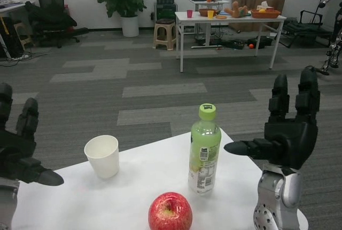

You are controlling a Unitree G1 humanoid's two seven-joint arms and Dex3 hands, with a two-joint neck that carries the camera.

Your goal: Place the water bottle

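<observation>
The clear plastic water bottle with a lime-green cap and green label [204, 150] stands upright on the white counter [133, 187], its long axis vertical and cap pointing up. Neither hand touches it, so either it is already placed or the grasp has not begun. Just right of the bottle, the black right hand [286, 128] hovers with fingers spread, empty. Near its base lies a red apple [170, 211]; left of the bottle stands a white paper cup [102, 156]; far left, the left hand [18, 147] hangs open.
</observation>
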